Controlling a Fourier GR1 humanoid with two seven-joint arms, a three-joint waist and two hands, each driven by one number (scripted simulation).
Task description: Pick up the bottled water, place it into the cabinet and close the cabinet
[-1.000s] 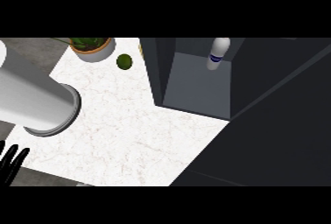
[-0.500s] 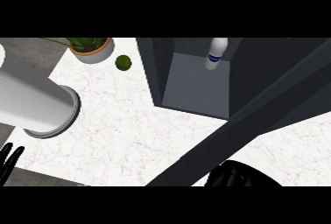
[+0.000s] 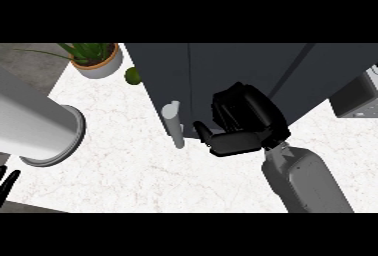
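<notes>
1. The cabinet stands shut on the counter; the bottled water does not show.
2. The right hand is at its door, fingers bent, holding nothing, beside the handle, which runs upright.
3. The left hand rests at the lower left edge, fingers up.
4. A potted plant and a lime sit beyond the cabinet's left side.

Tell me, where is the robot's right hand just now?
In the head view, the right hand is right of centre, against the dark cabinet door, just right of its grey handle.

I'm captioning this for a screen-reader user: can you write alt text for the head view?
The robot's right hand rests against the dark cabinet door, which looks shut, beside its pale handle. A potted plant and a small green fruit sit at the back of the white counter; the left hand shows at the lower left edge.
</notes>
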